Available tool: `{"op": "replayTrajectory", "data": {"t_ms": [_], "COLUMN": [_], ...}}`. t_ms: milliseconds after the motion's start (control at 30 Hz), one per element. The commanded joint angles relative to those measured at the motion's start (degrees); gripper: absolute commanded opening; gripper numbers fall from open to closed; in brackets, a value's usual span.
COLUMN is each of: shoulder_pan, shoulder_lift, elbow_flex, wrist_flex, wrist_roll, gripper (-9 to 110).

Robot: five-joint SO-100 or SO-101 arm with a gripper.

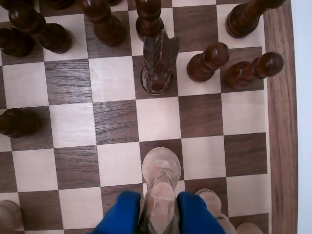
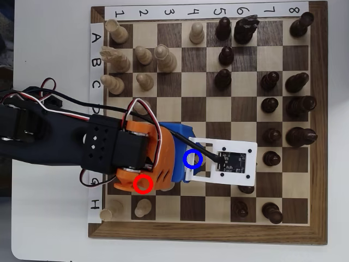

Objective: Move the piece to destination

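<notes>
- Across the white worktop (image 2: 54, 229), the walnut-and-maple wooden chessboard (image 2: 319, 136) fills most of the overhead view, its wide brown border (image 1: 282, 146) running down the right side of the wrist view.
- Black and orange arm (image 2: 98, 147) reaches in from the left of the overhead view and covers the board's lower left squares.
- Blue-fingered gripper (image 1: 158, 217) is clamped on the pale cream carved wooden chess piece (image 1: 161, 180), held at the bottom centre of the wrist view.
- Dark brown carved knight (image 1: 158, 66) stands ahead, with bare squares between it and the piece.
- Blue ring (image 2: 192, 159) marks the destination, right over the gripper's fingers in the overhead view.
</notes>
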Motion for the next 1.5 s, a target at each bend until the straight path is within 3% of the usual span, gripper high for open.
{"op": "replayTrajectory", "data": {"t_ms": [0,300,767,1467], "shoulder_pan": [-1.23,-3.60,-3.43,-0.88], "shoulder_lift": [2.99,4.75,5.89,2.29], "elbow_flex": [-3.08,2.99,6.68,2.20], "wrist_flex": [3.16,6.59,0.44,-2.64], "wrist_roll": [3.96,6.94,5.10,2.37], "gripper": [0,0,0,0]}}
